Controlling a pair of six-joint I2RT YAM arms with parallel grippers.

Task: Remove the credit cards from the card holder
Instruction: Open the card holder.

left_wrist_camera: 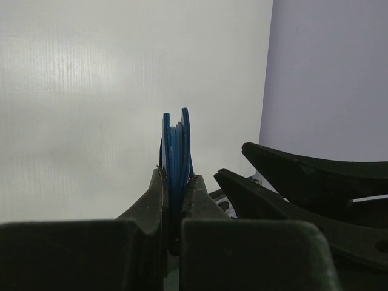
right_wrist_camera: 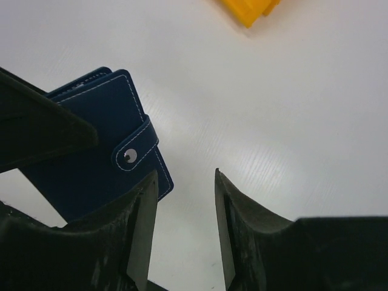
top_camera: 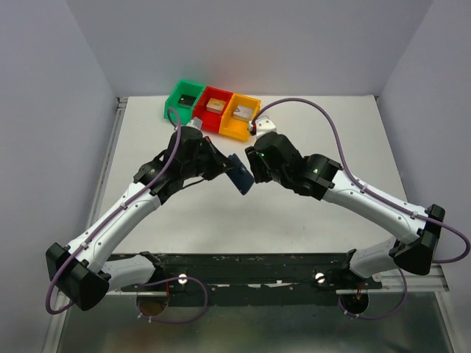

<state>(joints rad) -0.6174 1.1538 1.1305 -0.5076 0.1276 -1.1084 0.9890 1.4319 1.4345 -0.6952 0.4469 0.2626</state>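
Card holder (right_wrist_camera: 109, 112) at the spread right fingers (right_wrist_camera: 140, 230)
Navy cover edged in white stitching, strap tab (right_wrist_camera: 136, 148) snapped shut across its edge — lower corner just behind one dark fingertip, bare white table (right_wrist_camera: 273, 121) showing through the gap. Dark wedge of the left fingers (right_wrist_camera: 42, 130) overlapping the holder's left side; corner of an orange bin (right_wrist_camera: 248, 9) at the top edge.

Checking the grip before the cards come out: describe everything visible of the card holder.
The card holder is a navy, leather-look booklet with pale stitching and a strap tab bearing a silver snap, apparently fastened. The left gripper pinches one edge, shut on it. The open right gripper is near its strap side; contact unclear.
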